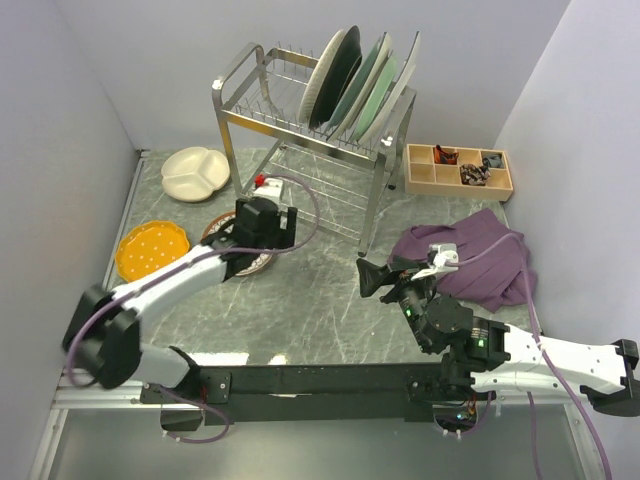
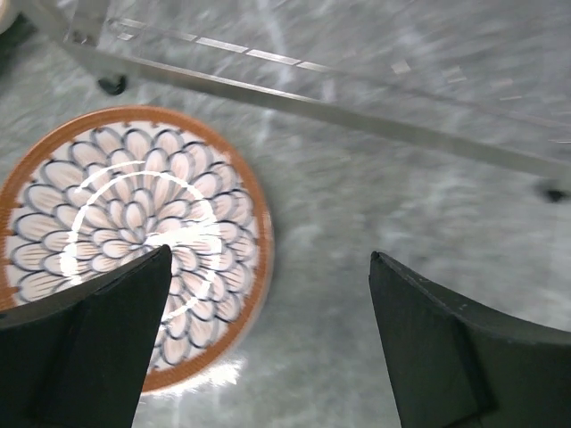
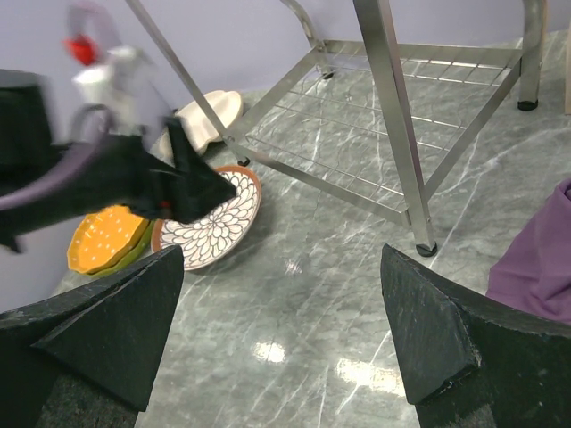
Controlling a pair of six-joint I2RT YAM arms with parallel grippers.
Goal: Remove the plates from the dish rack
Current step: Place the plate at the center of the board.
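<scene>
1. The left end effector [image 2: 269, 259] moves open and empty well above the brown petal-patterned round plate [image 2: 134, 223], which lies flat on the grey marble worktop [image 2: 375, 205], left of centre in the top view.
2. The right end effector [image 3: 282, 254], at lower right, is open and holds nothing.
3. Several plates [image 1: 360, 85] stand upright in the silver wire dish rack [image 1: 375, 200] at upper centre.

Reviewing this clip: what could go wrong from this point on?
1. The left jaws move open well above the brown petal plate, flat on the table beside the dish rack; a careless dip might nudge it against a rack foot.
2. The plates in the rack lean packed together up top; pulling one could drag its neighbour out.
</scene>
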